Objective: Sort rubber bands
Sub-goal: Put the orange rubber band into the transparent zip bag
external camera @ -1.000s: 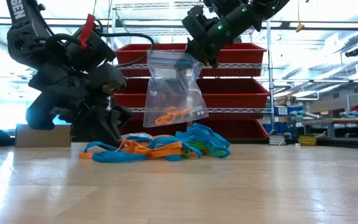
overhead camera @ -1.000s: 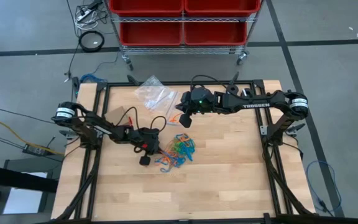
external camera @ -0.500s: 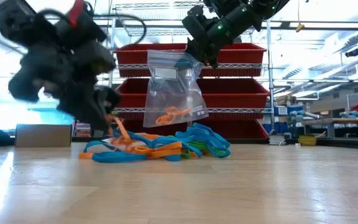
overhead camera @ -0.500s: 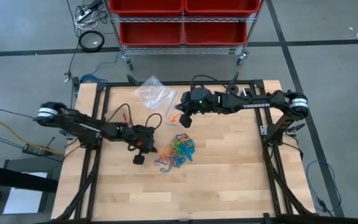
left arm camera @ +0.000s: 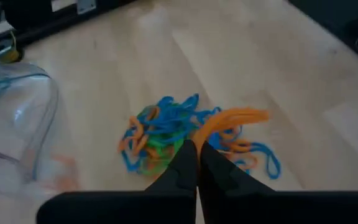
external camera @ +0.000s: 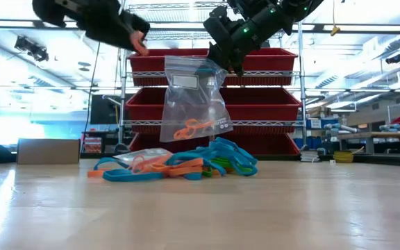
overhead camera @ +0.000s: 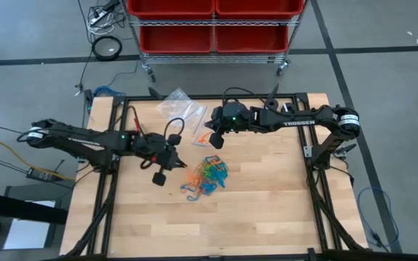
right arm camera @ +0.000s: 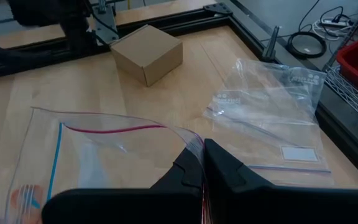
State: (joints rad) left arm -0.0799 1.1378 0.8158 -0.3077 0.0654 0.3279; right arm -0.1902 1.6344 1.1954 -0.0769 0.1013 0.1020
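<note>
- Far left first: a small brown cardboard box (right arm camera: 146,53) sits on the pale wooden table (overhead camera: 267,210), out of the way of both arms.
- My left gripper (left arm camera: 197,151) hangs above the table just left of the pile, fingers pinched together on one thin orange rubber band (left arm camera: 232,119) that arcs up out of the tips.
- That grip looks shallow to me. The band is springy, so a fast swing could flick it out and send it off the table.
- Below and just right of that gripper lies the tangled heap of orange, blue and green rubber bands (overhead camera: 207,176), resting on the wood near the table's middle.
- I can't tell if the held band is fully free; a snag would drag neighbours along and scatter the heap.
- Next across, my right gripper (external camera: 226,61) is clamped on the top edge of a clear zip-top plastic bag (external camera: 193,104), which hangs above the pile with a few orange bands already inside.
- Only one lip is held, so the mouth may sag shut, and I could miss it or knock the bag loose.
- Spare clear plastic bags (right arm camera: 272,109) lie flat behind.
</note>
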